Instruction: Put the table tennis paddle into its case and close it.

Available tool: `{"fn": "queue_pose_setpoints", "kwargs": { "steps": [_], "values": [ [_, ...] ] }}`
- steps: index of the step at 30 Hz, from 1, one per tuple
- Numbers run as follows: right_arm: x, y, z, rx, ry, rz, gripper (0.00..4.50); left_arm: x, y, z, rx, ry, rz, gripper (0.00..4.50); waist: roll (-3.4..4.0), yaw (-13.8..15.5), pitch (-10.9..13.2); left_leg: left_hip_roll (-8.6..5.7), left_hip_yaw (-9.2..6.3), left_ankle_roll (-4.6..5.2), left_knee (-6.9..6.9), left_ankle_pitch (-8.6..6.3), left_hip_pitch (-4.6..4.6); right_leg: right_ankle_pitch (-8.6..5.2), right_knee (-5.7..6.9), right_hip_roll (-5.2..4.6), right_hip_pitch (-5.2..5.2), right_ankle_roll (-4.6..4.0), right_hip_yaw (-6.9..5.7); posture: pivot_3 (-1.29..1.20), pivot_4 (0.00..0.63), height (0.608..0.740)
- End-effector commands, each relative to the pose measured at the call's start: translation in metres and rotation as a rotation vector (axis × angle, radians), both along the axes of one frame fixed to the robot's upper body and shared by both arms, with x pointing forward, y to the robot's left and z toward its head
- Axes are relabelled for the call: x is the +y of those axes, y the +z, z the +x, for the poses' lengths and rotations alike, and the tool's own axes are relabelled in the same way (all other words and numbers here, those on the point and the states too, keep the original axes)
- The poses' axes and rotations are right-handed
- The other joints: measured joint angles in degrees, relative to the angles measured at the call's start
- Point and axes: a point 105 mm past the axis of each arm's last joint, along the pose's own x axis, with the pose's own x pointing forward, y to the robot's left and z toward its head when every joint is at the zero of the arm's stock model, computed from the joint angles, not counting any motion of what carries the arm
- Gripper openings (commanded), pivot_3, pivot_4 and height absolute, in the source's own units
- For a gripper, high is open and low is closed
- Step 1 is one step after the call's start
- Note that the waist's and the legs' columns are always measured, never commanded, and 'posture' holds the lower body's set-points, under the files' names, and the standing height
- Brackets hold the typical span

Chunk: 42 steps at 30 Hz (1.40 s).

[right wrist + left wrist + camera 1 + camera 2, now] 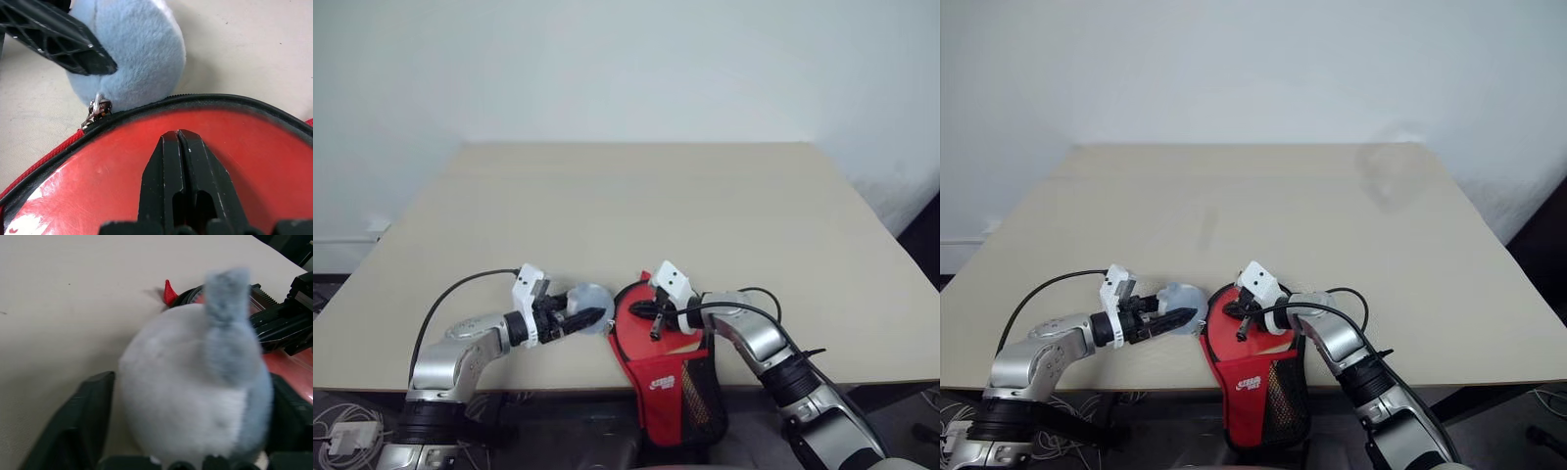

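Near edge of flat beige tabletop [656, 196]: soft paddle-shaped zip case [661, 377], red fabric with white logo and black mesh panel, black edging. Round end flat on the table; narrow end with logo and mesh hanging over the near edge.

Table tennis paddle: not distinguishable from the case. Glossy red face under the right fingers, bordered by black edging; cannot tell whether paddle rubber or case panel.

Right gripper [639, 308]: over the round end of the case, pointing toward the left arm. Two black fingers [181, 166] pressed together, nothing between them, lying along the red surface. Contact with that surface likely but not certain.

Small metal zip slider [98, 108]: on the black zip line at the rim of the round end, touching the base of a pale blue-grey fluffy pom-pom ball [190, 391].

Pom-pom: on the table just beside the round end of the case, on the side facing the left arm.

Left gripper [590, 315]: low over the table, pointing toward the case. Black fingers [73, 431] spread, one on each side of the pom-pom, close against its fur. Cannot tell whether squeezing it. One fingertip lying across the ball, short of the slider.

Both grippers near each other, tips apart, pom-pom and case rim between them.
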Motion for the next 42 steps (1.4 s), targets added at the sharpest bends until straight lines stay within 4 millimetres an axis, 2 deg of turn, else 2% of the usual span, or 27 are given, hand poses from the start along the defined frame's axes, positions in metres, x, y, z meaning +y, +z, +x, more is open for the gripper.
{"fn": "queue_pose_setpoints", "kwargs": {
  "steps": [1,7,9,11,22,28,42],
  "values": [
    [0.002,0.0,-0.002,-0.005,0.004,0.002,0.0,-0.004,-0.001,-0.002,0.026,-0.014,-0.02,2.88,0.01,0.0,-0.01,0.0,0.0,0.0,0.0,0.0,0.01,0.0,0.0,0.0,0.0,0.0,0.0,0.0,0.0,0.707],
    [0.003,0.001,-0.001,-0.006,0.001,0.005,0.0,-0.005,-0.001,-0.003,0.038,-0.013,-0.03,1.06,0.05,0.02,-0.05,0.0,0.0,0.0,0.0,0.0,0.01,-0.01,0.0,0.0,0.01,0.02,0.01,0.0,0.0,0.707],
    [0.003,0.001,-0.001,-0.006,0.0,0.004,0.0,-0.005,-0.001,-0.002,0.032,-0.01,-0.025,0.63,0.06,0.02,-0.06,0.0,0.0,0.0,0.0,0.0,0.02,-0.01,0.0,0.0,0.01,0.02,0.0,0.0,0.0,0.707],
    [0.002,0.0,-0.001,-0.005,0.0,0.001,0.0,-0.003,-0.001,-0.001,0.021,-0.004,-0.009,0.4,0.06,0.02,-0.06,0.0,0.0,0.0,0.0,0.0,0.02,-0.01,0.0,0.0,0.01,0.02,0.01,0.0,0.0,0.707],
    [0.001,-0.002,-0.001,0.001,-0.002,-0.005,0.0,0.026,0.012,-0.005,-0.006,-0.082,0.169,0.33,0.09,-0.77,-0.06,0.08,0.0,-0.06,-0.07,-0.03,0.02,-0.02,-0.01,0.11,-0.04,0.01,0.03,0.0,0.0,0.707],
    [0.001,-0.001,-0.001,0.004,-0.001,-0.003,0.0,0.031,0.021,0.001,-0.027,-0.136,0.226,0.33,0.1,-1.03,-0.05,0.22,0.0,-0.16,-0.08,-0.05,0.03,-0.01,-0.02,0.29,-0.05,-0.02,0.07,0.0,0.0,0.707],
    [0.006,-0.005,-0.001,0.007,0.015,-0.026,0.0,0.036,0.02,0.022,-0.079,-0.275,0.437,0.33,0.08,-1.53,-0.06,0.39,-0.03,-0.29,-0.08,-0.05,0.06,0.01,-0.03,0.48,-0.07,-0.05,0.1,0.0,0.0,0.707]
  ]
}}
